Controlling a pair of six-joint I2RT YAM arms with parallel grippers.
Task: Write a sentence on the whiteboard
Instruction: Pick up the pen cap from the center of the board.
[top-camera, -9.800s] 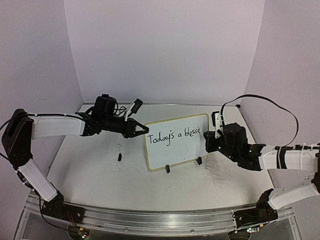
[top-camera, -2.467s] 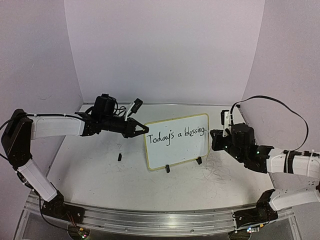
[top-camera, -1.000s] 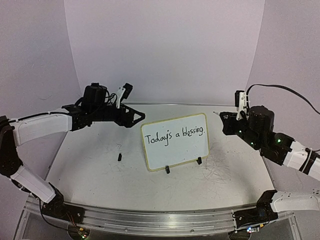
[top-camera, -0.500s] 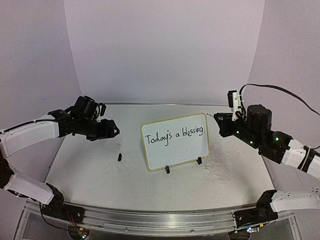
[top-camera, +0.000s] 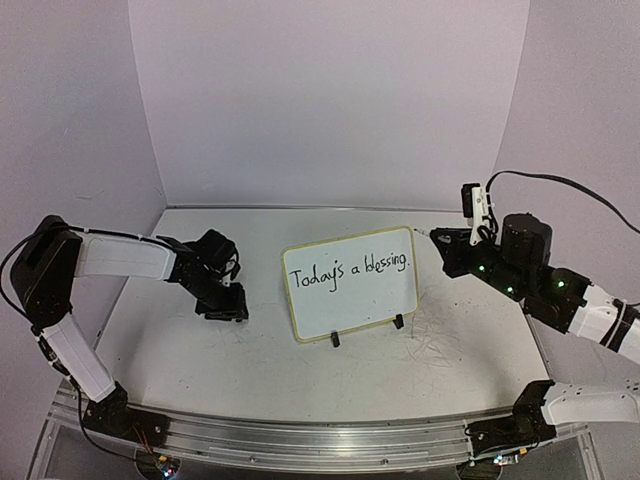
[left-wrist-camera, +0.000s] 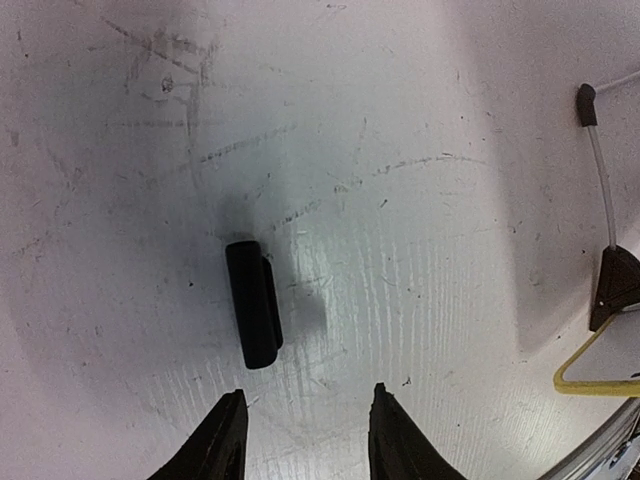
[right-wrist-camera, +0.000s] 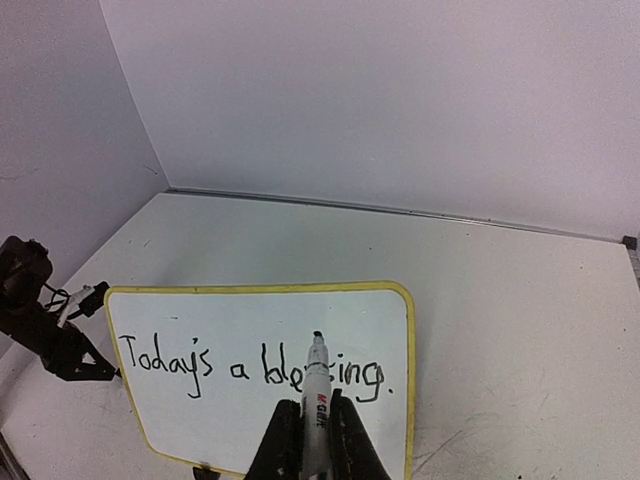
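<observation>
The whiteboard (top-camera: 350, 300) stands tilted on two black clip feet at the table's middle. The sentence (top-camera: 348, 270) reads "Today's a blessing." in black. Both show in the right wrist view: the whiteboard (right-wrist-camera: 250, 315) and the sentence (right-wrist-camera: 190, 362). My right gripper (top-camera: 447, 248) is shut on a white marker (right-wrist-camera: 317, 385), uncapped, with its tip off the board to the right. My left gripper (top-camera: 228, 305) points down at the table left of the board, open and empty (left-wrist-camera: 306, 392). A black marker cap (left-wrist-camera: 252, 303) lies just ahead of its left finger.
The tabletop (top-camera: 300, 370) is scuffed, with grey scribbles right of the board (top-camera: 440, 345). The board's yellow corner (left-wrist-camera: 590, 380) and a clip foot (left-wrist-camera: 615, 285) show at the right of the left wrist view. Walls close in behind and at both sides.
My left gripper let go of the board's left edge, swung left and came down over the marker cap. My right gripper drew back from the board with the marker after the full stop.
</observation>
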